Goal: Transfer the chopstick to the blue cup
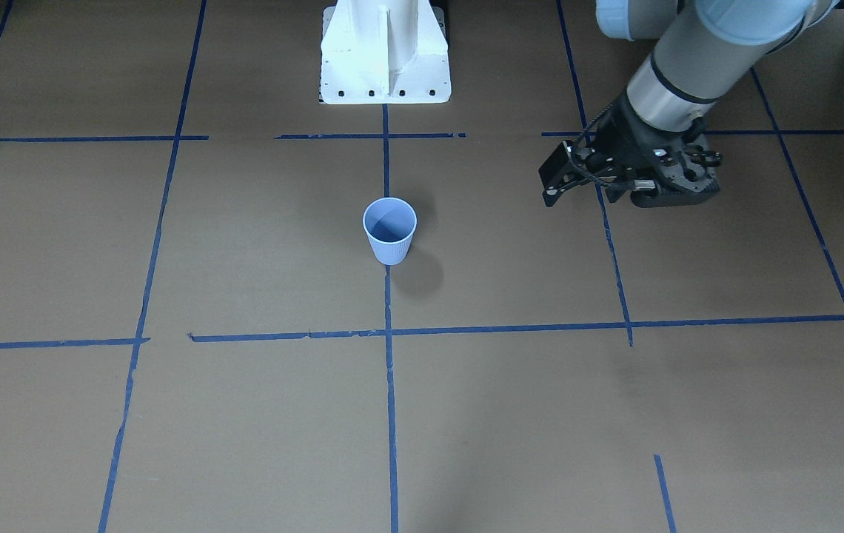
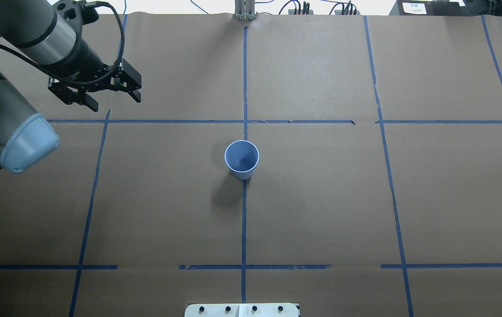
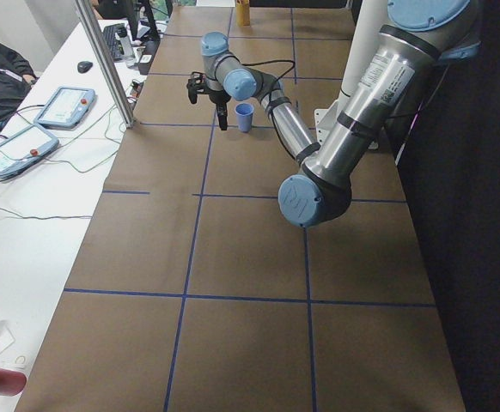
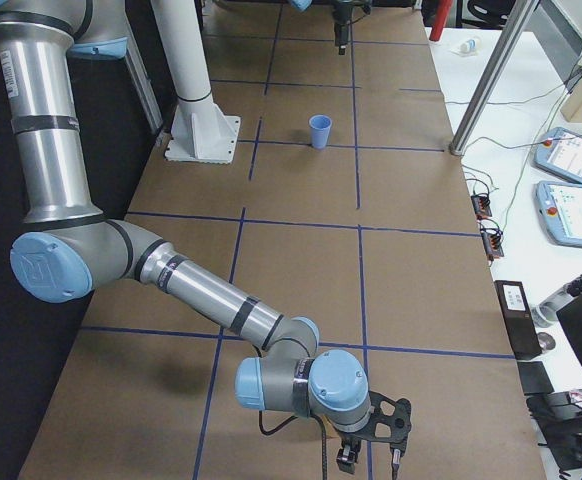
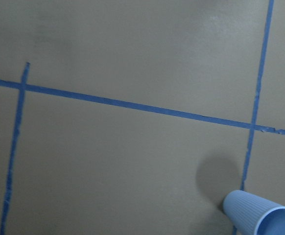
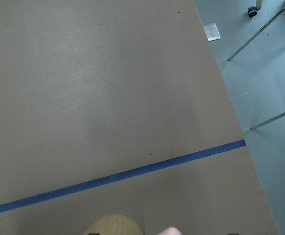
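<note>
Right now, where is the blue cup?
Overhead view: the blue cup stands upright on the centre tape line, well to the right of the left gripper.

Pale blue ribbed cup (image 1: 390, 235), brown table (image 1: 244, 414)

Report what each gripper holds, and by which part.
Left gripper: open, nothing held. Right gripper: cannot tell, since it shows only in the side view.

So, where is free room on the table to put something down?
The table is bare all around the blue cup: the squares to its right and left, out to the tape lines. Only the far left part is busy, where the left gripper hangs.
</note>
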Available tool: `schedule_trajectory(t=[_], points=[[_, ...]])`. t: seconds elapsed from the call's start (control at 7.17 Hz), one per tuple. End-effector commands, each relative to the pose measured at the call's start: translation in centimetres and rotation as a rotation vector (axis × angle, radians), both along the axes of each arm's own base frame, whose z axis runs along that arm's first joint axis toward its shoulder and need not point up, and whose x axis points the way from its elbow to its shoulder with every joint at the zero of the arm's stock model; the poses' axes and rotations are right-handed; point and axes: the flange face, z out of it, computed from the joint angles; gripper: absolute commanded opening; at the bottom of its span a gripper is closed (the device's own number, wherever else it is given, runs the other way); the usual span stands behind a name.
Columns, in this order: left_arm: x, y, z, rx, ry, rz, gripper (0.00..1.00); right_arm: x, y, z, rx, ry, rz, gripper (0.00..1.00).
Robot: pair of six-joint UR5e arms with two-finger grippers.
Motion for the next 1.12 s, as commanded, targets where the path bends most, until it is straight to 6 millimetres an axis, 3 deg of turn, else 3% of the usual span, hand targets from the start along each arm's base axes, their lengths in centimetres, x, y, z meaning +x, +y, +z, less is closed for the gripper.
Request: schedule_trajectory(t=[0.0, 0.28, 0.42, 0.7, 0.84, 0.98], points=[[-0.5, 0.0, 0.4, 0.007, -0.002, 0.0, 1.0, -0.8, -0.3, 0.1, -0.01, -0.004, -0.003, 0.58], [-0.6, 0.1, 0.4, 0.005, -0.002, 0.0, 1.0, -1.0, -0.5, -0.1, -0.003, -0.001, -0.01, 0.23], [-0.5, 0.1, 0.5, 0.004, -0.003, 0.001, 1.0, -1.0, -1.2, -1.2, 0.017, 0.006, -0.011, 0.07], [-0.4, 0.0, 0.6, 0.0, -0.006, 0.001, 1.0, -0.3, -3.7, -5.1, 0.094, 0.022, -0.005, 0.0], [-0.3, 0.1, 0.6, -0.001, -0.006, 0.002, 1.0, 0.7, -4.4, -8.2, 0.148, 0.034, 0.01, 0.0], [-0.3, 0.1, 0.5, 0.0, -0.005, 0.002, 1.0, 2.5, -3.9, -9.8, 0.172, 0.033, 0.043, 0.0]])
